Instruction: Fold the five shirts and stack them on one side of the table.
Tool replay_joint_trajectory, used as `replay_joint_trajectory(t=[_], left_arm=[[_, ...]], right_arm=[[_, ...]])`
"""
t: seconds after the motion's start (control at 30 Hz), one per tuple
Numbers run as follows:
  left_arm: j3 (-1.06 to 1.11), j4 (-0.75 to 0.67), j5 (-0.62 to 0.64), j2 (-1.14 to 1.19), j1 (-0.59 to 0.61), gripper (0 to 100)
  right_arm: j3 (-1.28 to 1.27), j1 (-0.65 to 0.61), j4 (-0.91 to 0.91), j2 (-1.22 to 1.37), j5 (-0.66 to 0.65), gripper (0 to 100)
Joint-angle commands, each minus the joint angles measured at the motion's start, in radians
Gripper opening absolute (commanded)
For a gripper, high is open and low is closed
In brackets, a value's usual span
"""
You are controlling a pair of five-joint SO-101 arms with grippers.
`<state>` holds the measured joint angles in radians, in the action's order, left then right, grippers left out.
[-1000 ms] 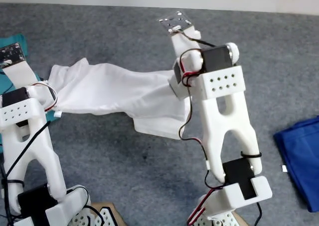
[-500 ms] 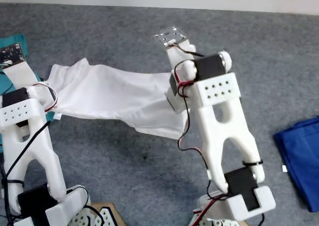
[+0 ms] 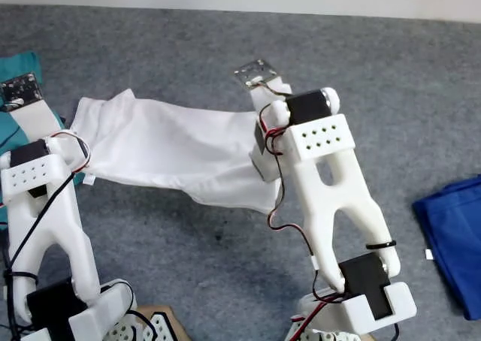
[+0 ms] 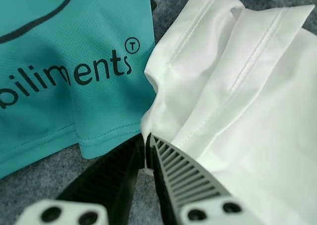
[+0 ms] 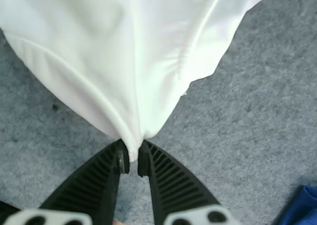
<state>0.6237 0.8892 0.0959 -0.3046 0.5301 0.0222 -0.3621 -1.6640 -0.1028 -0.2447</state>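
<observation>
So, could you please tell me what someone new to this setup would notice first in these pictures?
A white shirt spans the middle of the grey table, held between the two arms. The left pincer is shut on the end beside a teal shirt, and the right pincer is shut on the opposite end. A blue shirt lies far out on the right arm's side.

The white shirt is plain white all over. The teal shirt carries dark lettering and a curved dark line. The blue shirt is a solid deep blue. The surface is mottled grey. The arms are white with black motors and red and black wires. The left gripper and right gripper have dark, ribbed fingers.
</observation>
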Motion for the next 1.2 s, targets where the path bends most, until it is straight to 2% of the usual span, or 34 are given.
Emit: replay_joint_trajectory(t=[0.0,0.5,0.67,0.9,0.97,1.07,1.17], left_arm=[[0.005,-0.061,-0.003,-0.039,-0.007,1],[0.165,-0.328,-0.003,-0.038,-0.054,1],[0.211,-0.362,-0.003,-0.038,-0.062,1],[0.202,-0.356,-0.009,-0.047,-0.054,1],[0.162,-0.324,-0.048,-0.062,-0.030,5],[0.090,-0.201,-0.072,-0.113,0.005,18],[0.053,-0.155,-0.068,-0.165,0.021,29]], right_arm=[[-0.013,0.048,0.084,-0.021,0.005,0.7],[-0.214,0.110,0.341,-0.021,0.002,0.9],[-0.260,0.114,0.366,0.025,-0.069,1.1],[-0.228,0.127,0.371,0.065,-0.086,18.6],[-0.179,0.143,0.354,0.067,-0.086,21.5],[-0.088,0.171,0.321,0.070,-0.086,21.7],[-0.030,0.193,0.312,0.073,-0.081,21.7]])
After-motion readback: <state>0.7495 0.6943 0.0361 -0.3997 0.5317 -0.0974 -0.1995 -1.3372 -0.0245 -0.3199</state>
